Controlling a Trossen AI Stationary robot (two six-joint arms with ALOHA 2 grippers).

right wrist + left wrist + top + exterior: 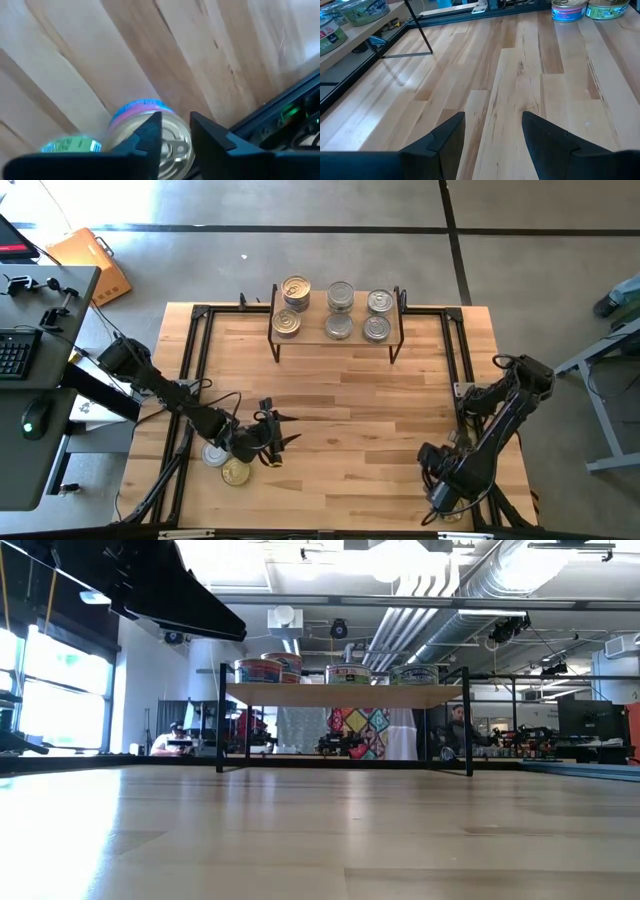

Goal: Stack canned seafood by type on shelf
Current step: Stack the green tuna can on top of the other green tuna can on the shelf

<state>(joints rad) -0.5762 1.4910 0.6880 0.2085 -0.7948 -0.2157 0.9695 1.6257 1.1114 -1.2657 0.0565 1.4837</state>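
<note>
Pale wooden slats make up the table (340, 420), framed by black rails, with grey floor around it.

Near the front right corner the right gripper (175, 131) points down over a tin (172, 145) with a gold pull-tab lid and a blue and pink label. Its two fingers stand a little apart just above the lid; whether they touch the tin cannot be told, and they are not closed on its sides. Just beside that tin lies a second one with a green label (70, 145). Past them runs the black rail at the table edge.

Toward the front left, the left gripper (493, 131) hangs low over bare wood, its fingers moderately parted and holding nothing. In the high view two tins sit by this arm at the table's front left: a silver-lidded one (214, 453) and a gold-lidded one (236, 472), close together.

At the far edge stands the shelf (336, 311), a light wooden top on thin black legs. Seven tins rest on it in three groups: two gold-lidded at the left (296, 290), the back one stacked on another, two silver in the middle (340, 296) and two silver at the right (379, 302). The low view shows several of them above the shelf top, with an office space and a seated person (176, 737) behind.
</note>
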